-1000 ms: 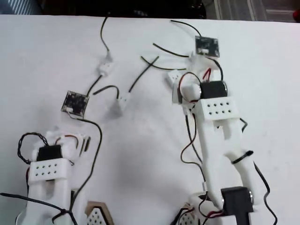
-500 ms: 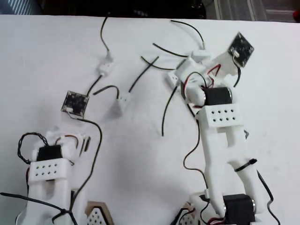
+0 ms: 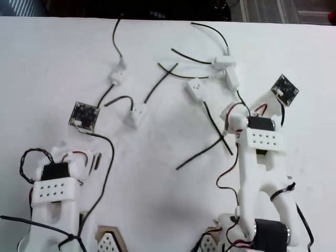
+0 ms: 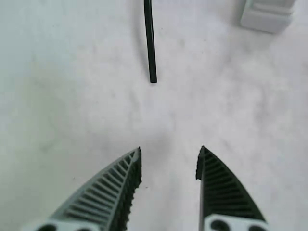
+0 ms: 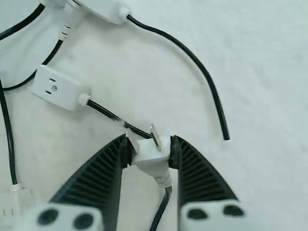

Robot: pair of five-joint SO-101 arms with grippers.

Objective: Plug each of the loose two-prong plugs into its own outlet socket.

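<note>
The left gripper (image 4: 168, 166) hovers over bare white table (image 3: 52, 58) with its jaws spread wide and nothing between them. Straight ahead of it lies the cut end of a short black cord (image 4: 150, 43). Farther ahead and off to one side sits a white connector block (image 4: 267, 14); whether it is a plug or a socket cannot be told. In the high view that block (image 3: 137, 113) lies well apart from the gripper. The small dark board (image 3: 84, 115) seen between them, a little to the outer side, is the left arm's own wrist camera. Beyond the block, two more white connector pieces (image 3: 116, 76) sit end to end on their cords.

The right gripper (image 5: 150, 142) is clamped narrowly on a white two-prong plug (image 5: 150, 153). One finger (image 5: 103, 168) presses each side of the plug's body, the prongs point away from the gripper, and the plug's cord trails back under the wrist. Ahead of the gripper and to one side lies a white outlet socket (image 5: 57, 89), slots facing up, apart from the plug. The socket's own black cord (image 5: 108, 114) runs back past the prongs, just beside them. Farther ahead is another white connector (image 5: 103, 9). A black lead from it curves round to a loose end (image 5: 226, 137) near the gripper's other side.
</note>
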